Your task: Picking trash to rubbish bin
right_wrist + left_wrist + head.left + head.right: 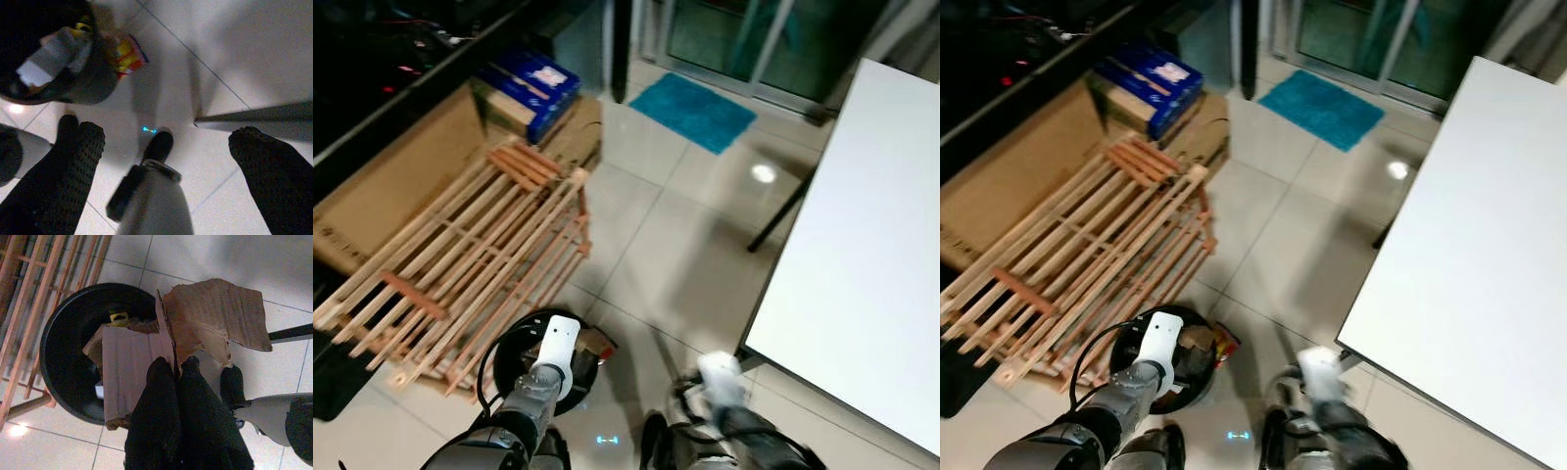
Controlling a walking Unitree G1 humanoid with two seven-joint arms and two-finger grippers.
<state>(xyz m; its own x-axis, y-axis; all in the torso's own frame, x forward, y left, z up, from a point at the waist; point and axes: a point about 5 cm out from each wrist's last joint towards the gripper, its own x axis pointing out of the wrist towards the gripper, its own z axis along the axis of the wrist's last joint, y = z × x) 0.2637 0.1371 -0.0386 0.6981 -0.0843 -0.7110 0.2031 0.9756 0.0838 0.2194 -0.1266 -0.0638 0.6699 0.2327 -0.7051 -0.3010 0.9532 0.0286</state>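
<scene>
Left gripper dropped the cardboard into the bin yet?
No, the left gripper is shut on the torn cardboard piece, holding it above the black bin.

Left claw (pixel 177 377) pinched closed; right claw (pixel 166 161) spread wide.

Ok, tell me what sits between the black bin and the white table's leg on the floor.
A colourful snack wrapper lies right beside the black bin; from there to the table leg it is bare floor tile, seen in the right wrist view.

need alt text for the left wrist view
The left pincer, shut on a torn piece of cardboard, holds it over a round black rubbish bin on pale floor tiles, beside a wooden slatted rack.
</scene>
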